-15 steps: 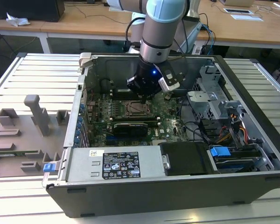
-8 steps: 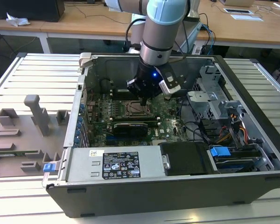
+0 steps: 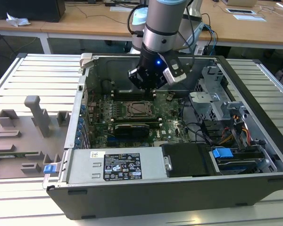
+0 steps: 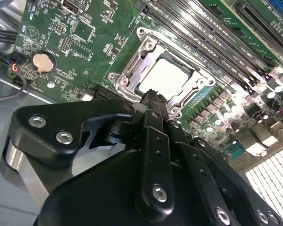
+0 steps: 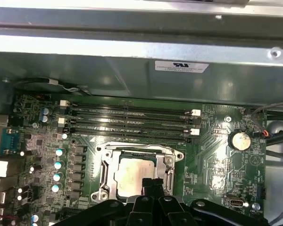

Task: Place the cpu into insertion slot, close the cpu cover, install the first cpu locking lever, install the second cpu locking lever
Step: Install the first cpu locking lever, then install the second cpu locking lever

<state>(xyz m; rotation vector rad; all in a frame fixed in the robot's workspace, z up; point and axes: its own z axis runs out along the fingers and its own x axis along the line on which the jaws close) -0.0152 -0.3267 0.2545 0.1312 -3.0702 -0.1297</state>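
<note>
Jaws pressed together with nothing between them, the gripper (image 4: 153,96) hangs inside the open computer case (image 3: 146,200), poised just above the edge of the insertion slot (image 5: 137,173) on the green motherboard (image 4: 104,42). Beside the slot run the long memory slots (image 5: 127,120), with a coin battery (image 5: 239,140) farther off. The cpu cover (image 4: 132,70) lies folded down around the cpu (image 4: 167,75), whose pale metal top shows through the cover's window in both wrist views.

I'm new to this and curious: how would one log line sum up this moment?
chip: seated in socket | cover: closed over it | gripper: just above socket, holding nothing visible
</note>
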